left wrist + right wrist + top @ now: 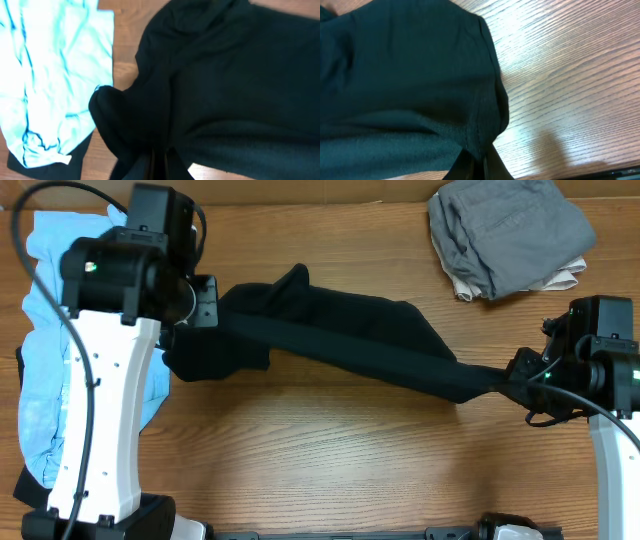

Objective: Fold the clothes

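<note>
Nearest the robot, the wooden surface point(330, 465) lies bare between the two arm bases. Just beyond it, the right pincer point(512, 380) is closed tight on one end of the black T-shirt point(370, 345), with a hemmed edge bunched at its fingertips point(470, 165).

From there the shirt runs as a long, rumpled band up and across to the left pincer point(207, 302). That pincer is likewise clamped shut on the other end, where cloth hangs in a loose clump. Its fingers are mostly buried in dark fabric, so how much it has pinched is hard to tell.

The long axis is therefore a diagonal between the pincers, with the shirt lying inward from each. The right pincer is nearer. Laying it out flat probably depends on keeping that line taut.

A light blue tee point(45, 330) lies under the left arm. Farthest off, a grey garment point(505, 230) sits on a beige garment point(562, 280).
</note>
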### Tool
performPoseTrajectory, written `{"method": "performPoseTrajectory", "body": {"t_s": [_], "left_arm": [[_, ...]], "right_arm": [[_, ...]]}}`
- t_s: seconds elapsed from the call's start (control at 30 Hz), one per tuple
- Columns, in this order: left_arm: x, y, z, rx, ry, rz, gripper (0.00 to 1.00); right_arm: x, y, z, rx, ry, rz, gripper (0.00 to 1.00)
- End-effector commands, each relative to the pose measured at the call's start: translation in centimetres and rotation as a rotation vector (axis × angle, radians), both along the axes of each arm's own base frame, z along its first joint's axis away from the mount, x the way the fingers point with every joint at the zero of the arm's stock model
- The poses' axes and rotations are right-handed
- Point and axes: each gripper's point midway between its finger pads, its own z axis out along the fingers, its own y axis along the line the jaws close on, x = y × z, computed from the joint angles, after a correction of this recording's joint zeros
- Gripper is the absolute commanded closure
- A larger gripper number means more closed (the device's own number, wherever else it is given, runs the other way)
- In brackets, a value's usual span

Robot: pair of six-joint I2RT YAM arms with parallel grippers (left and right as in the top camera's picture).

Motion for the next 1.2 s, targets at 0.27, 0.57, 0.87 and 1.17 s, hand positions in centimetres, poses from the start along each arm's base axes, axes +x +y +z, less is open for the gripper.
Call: {"method": "performPoseTrajectory", "body": {"t_s": [0.27,0.57,0.87,1.17], "left_arm": [[1.3,0.9,-10.0,0.060,0.121,0.010,0.96],[6.6,0.1,-14.3,0.032,-0.083,0.016,0.96],[10.7,-0.5,-16.0,0.025,-0.279,-0.028,0.30],[8.9,-3.9,-9.8,-0.057,-0.205,-0.233,0.00]], "right_arm": [[1.1,-0.6,-6.8,-0.014,0.130,0.035,0.96],[4.7,0.8,-10.7,0.071,0.076,0.085,0.96],[9.6,-0.2,-12.3,0.032,-0.044,0.084,0.96],[10.6,-0.3,-12.5,0.027,-0.069,0.085,0.96]]}}
